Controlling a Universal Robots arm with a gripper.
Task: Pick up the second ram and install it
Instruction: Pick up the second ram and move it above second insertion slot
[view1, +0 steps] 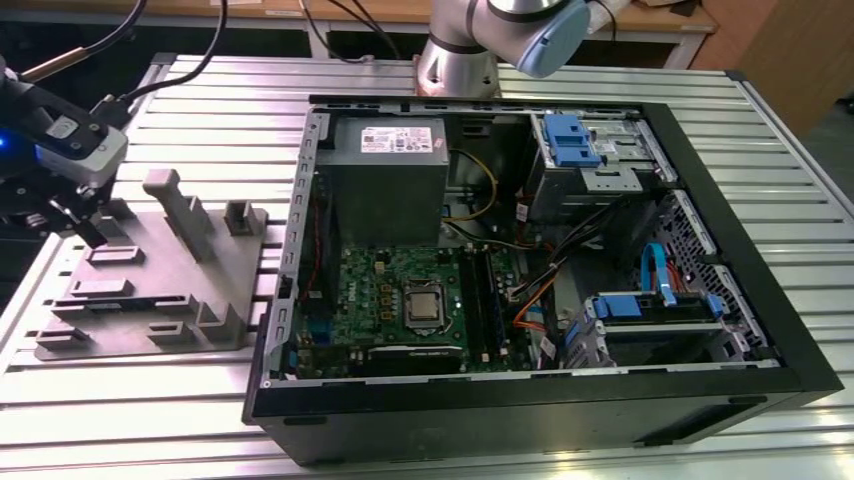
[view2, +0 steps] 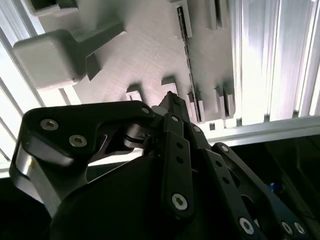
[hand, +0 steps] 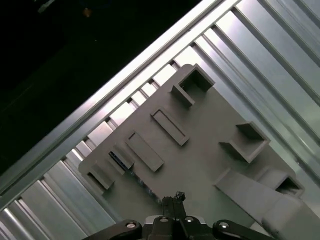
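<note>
The second ram (view2: 188, 47) is a thin dark strip standing on edge in a slot of the grey moulded tray (view2: 145, 45). In the exterior view my gripper (view1: 84, 228) hangs over the far left part of the tray (view1: 160, 290), outside the open computer case (view1: 534, 250). The fingers are shut with nothing between them, and their tip (view2: 170, 98) points down at the tray a short way from the ram. In the first wrist view the gripper (hand: 175, 199) hovers above the tray (hand: 200, 145), apart from it.
The tray has several raised blocks and a tall post (view1: 174, 205). It lies on a ribbed metal table (view1: 134, 400). Inside the case are a green motherboard (view1: 400, 300), a power supply (view1: 387, 150), blue drive brackets (view1: 567, 135) and loose cables.
</note>
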